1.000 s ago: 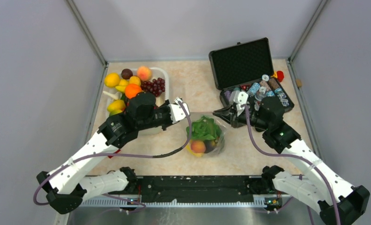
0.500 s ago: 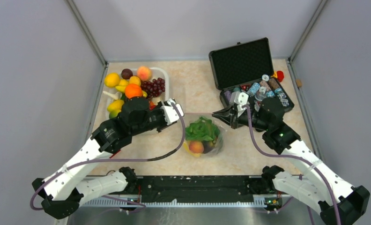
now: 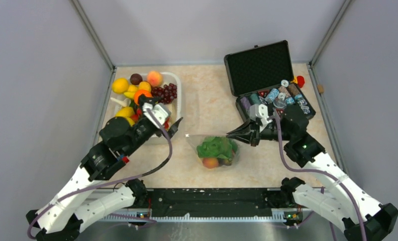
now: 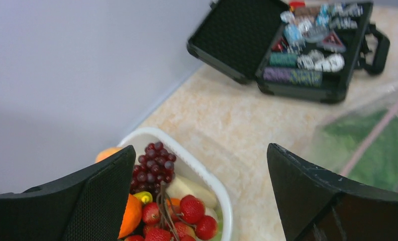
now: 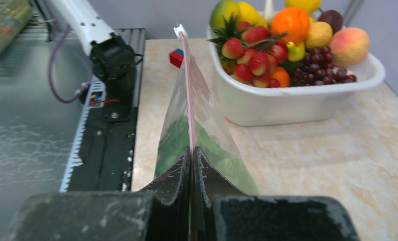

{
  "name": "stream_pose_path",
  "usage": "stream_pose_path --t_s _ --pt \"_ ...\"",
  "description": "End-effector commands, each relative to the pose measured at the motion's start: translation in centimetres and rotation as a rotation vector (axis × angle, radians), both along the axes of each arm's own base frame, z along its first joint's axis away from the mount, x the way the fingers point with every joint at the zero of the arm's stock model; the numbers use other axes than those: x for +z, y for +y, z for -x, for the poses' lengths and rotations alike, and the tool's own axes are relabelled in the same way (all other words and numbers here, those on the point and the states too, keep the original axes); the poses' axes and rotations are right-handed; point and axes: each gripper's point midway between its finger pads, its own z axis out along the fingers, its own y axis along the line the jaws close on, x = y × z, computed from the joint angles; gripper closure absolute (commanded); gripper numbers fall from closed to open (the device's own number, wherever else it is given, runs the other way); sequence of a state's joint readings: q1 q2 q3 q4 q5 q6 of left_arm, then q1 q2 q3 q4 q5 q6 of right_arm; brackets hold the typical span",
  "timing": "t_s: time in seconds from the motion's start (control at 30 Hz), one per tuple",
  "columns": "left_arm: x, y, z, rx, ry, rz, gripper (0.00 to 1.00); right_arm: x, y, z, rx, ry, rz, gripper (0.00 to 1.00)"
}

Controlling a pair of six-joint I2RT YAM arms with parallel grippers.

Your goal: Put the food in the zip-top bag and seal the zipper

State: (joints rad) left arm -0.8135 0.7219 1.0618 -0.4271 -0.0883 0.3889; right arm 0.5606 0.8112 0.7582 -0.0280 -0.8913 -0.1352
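Zip-top bag [image 3: 214, 148] hangs over mid-bench, nearer my edge, between the two arms. It's hanging in the air from the right end effector, not lying flat. Inside I see the lettuce [image 3: 216, 146] on top and the peach [image 3: 210, 162] low at the front. There's a dark piece next to the peach, too small to ID.

Zipper [image 5: 188, 90] runs across the top of the bag. From the R wrist cam it reads as one thin pink line going away from the fingers. Can't tell if it's pressed shut the full width.

Right end effector [image 5: 192, 150] is closed tight on the zipper at the bag's right end, jaws flat together w/ the strip pinched between. The far end of the strip is free in the air, nothing on it.

Left end effector [image 4: 199, 155] is wide open and holding nothing. It's off to the left of the bag, not touching it, above the near right corner of the white basin [image 3: 179, 98].

The basin is back left on the bench [image 3: 207, 95], piled w/ grapes, strawberries, an orange and other fruit. Black case [image 3: 260, 65] is back right, lid up, w/ small chips in the lower half, just behind the right wrist.
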Motion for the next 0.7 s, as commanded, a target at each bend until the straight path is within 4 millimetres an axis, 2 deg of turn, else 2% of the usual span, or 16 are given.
stream_pose_path --t_s 0.0,0.1,0.17,0.27,0.33,0.4,0.5,0.67 --pt "6.5 2.2 0.4 0.082 -0.162 0.278 0.01 4.3 -0.7 5.0 0.192 -0.087 -0.101 1.0" --pt "6.7 2.9 0.2 0.12 -0.169 0.302 0.01 7.0 -1.7 8.2 0.286 -0.138 -0.166 1.0" --pt "6.6 3.2 0.0 0.139 -0.169 0.304 0.01 8.7 -2.3 9.7 0.314 -0.18 -0.209 1.0" --pt "6.4 3.2 -0.1 0.143 -0.171 0.307 0.01 10.1 -3.0 10.9 0.324 -0.209 -0.24 1.0" --pt "6.4 3.1 -0.1 0.138 -0.173 0.306 0.01 10.3 -3.0 10.5 0.293 -0.209 -0.246 1.0" --pt "6.4 3.0 -0.1 0.136 -0.173 0.306 0.01 9.9 -2.6 8.4 0.199 -0.188 -0.241 1.0" --pt "6.4 2.9 -0.2 0.135 -0.174 0.316 0.01 8.3 -1.8 3.8 0.01 -0.117 -0.229 1.0" --pt "5.8 2.2 -0.3 0.117 -0.151 0.323 0.01 3.5 -0.5 -5.2 -0.291 0.044 -0.184 1.0"
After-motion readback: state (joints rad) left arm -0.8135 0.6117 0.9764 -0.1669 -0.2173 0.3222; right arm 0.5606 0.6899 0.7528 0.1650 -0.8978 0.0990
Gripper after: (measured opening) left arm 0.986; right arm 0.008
